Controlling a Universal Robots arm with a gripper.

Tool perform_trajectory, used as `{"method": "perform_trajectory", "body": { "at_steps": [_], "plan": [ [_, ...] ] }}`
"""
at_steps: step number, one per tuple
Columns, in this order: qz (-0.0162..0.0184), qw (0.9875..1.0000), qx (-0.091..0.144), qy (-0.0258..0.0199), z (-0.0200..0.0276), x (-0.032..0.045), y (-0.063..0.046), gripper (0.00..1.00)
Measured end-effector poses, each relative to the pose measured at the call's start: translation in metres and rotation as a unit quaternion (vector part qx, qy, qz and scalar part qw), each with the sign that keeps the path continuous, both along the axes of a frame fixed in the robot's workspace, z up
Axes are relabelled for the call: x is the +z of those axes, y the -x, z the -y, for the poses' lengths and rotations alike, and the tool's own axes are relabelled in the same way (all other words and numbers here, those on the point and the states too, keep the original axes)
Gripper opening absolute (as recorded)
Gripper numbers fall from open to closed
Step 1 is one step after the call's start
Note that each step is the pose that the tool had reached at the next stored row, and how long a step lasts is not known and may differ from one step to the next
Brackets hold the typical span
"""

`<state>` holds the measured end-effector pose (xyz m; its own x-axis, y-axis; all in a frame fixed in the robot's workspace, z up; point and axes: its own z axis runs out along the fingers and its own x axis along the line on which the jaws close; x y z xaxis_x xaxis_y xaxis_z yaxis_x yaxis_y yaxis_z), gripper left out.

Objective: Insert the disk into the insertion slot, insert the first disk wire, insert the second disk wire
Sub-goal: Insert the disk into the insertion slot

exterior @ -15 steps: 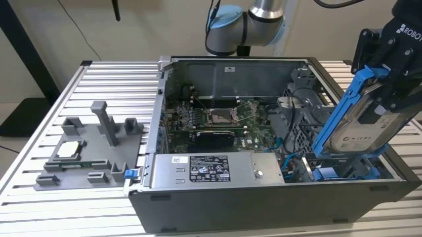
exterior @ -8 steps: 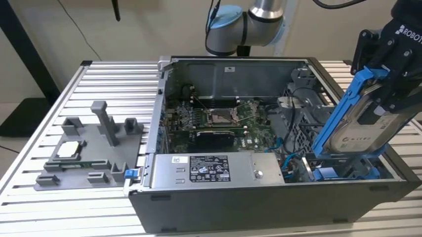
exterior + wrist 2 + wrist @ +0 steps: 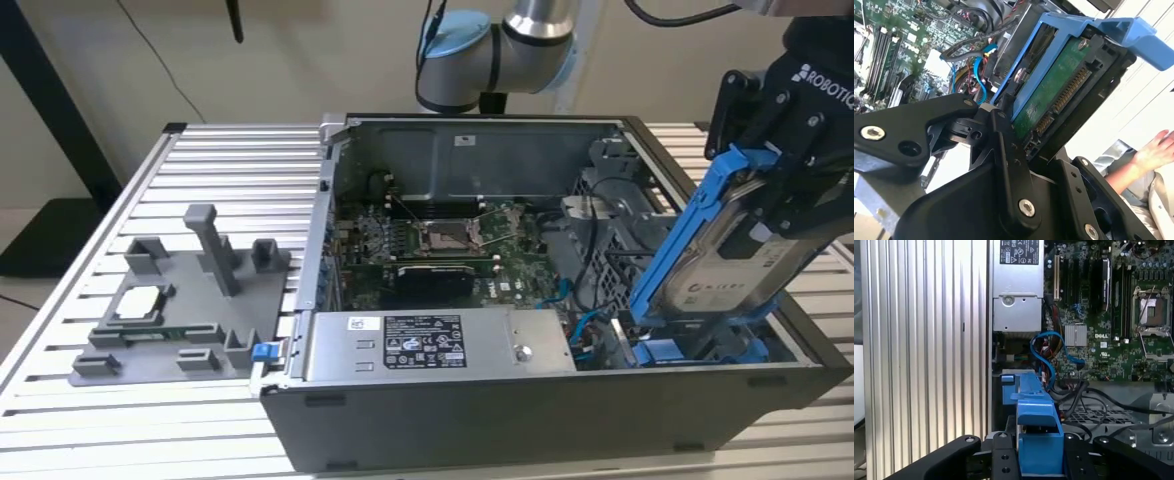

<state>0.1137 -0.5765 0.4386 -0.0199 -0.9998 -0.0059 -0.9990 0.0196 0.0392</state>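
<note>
The black gripper [image 3: 771,205] is clamped on the disk [image 3: 721,272], its fingers [image 3: 1004,150] pressed against the flat sides of the bright blue plastic carrier. In the second wrist view the disk's green circuit-board underside and a row of connector pins face the camera. The single disk is tilted steeply, its upper end in the gripper. Its lower end is down at the insertion slot [image 3: 694,350], a grey metal bay with blue tabs in the case's near corner, at the exterior view's right. The disk is not lying flat in it.

Beside the slot, thin blue cables [image 3: 1050,347] loop among dark wires. One grey power-supply box [image 3: 427,345] of smooth sheet metal with a printed label lies along the near wall of the case. Past it lies one green motherboard [image 3: 441,240] with a square metal socket.

The one open computer case [image 3: 534,425], dull grey steel, sits on a table [image 3: 214,160] of ribbed aluminium slats. Near the table's edge at the exterior view's left rests one grey plastic fixture [image 3: 174,315] with blocky pockets and a single upright post. A plain beige wall stands behind. In the second wrist view a person's hand [image 3: 1159,145] shows beyond the gripper.
</note>
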Motion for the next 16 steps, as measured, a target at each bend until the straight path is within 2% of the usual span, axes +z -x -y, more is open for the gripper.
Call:
{"method": "perform_trajectory", "body": {
  "at_steps": [9, 16],
  "plan": [
    [0.0001, 0.9999, 0.0, -0.0128, 0.0002, -0.0113, -0.003, 0.0],
    [0.0002, 0.9999, 0.0, -0.014, 0.0004, -0.0139, -0.003, 0.0]
  ]
}}
